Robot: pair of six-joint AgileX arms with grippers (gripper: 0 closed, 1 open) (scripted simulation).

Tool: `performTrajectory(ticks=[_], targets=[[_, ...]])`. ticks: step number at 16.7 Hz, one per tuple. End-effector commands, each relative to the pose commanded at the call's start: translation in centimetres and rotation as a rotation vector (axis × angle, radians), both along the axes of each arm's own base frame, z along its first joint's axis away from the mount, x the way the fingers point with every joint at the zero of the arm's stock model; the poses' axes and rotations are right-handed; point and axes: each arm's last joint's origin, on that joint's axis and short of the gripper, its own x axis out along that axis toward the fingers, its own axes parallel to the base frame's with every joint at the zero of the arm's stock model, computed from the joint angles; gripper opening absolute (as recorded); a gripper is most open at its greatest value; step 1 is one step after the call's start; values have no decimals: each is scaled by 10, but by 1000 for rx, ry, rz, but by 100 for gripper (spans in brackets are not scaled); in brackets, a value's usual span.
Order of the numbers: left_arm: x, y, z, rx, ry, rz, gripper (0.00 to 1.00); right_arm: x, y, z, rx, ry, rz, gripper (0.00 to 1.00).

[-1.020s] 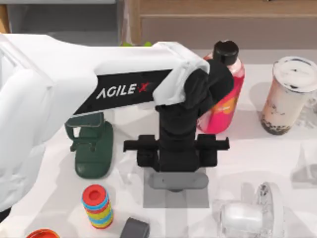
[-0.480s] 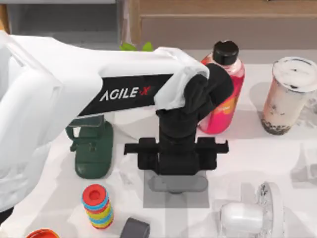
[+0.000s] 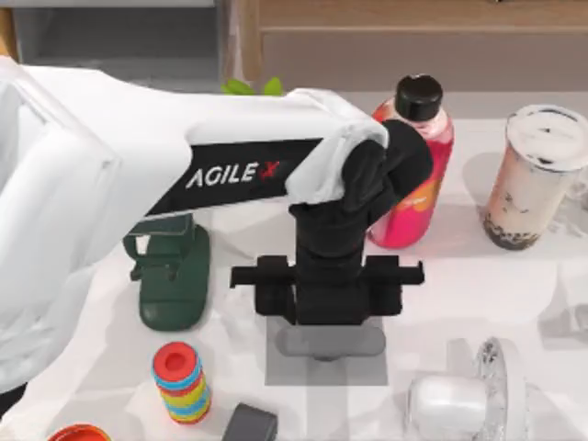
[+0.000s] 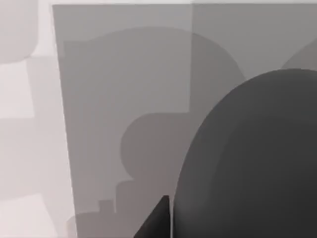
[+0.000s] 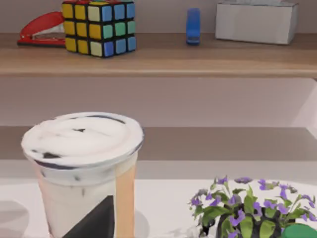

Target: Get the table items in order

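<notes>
My left gripper points straight down over a grey mat in the middle of the white table. It is shut on the dark grey oval mouse, which hangs just above the mat. Up close, the mouse looms beside one dark fingertip, casting a shadow on the mat. The milk-tea cup with a white lid and dark pearls stands upright at the far right. My right gripper sits low right in front of that cup.
A pink bottle stands just behind the left wrist. A dark green stand, a stack of coloured rings and a dark grey block lie left of the mat. A white fan lies at the front right. A purple-flowered plant stands near the cup.
The left arm shifted slightly toward the table's front and the mouse moved with it over the mat. The cup and other objects stayed put.
</notes>
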Motion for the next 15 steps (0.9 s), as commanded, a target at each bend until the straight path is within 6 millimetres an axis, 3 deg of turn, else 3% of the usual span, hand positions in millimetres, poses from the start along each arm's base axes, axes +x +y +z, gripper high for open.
performTrajectory(ticks=[6,15], targets=[[0,0,0,0,0,0,98,0,0,0,0,0,0,100],[1,0,0,0,0,2,100,0,0,0,0,0,0,100]])
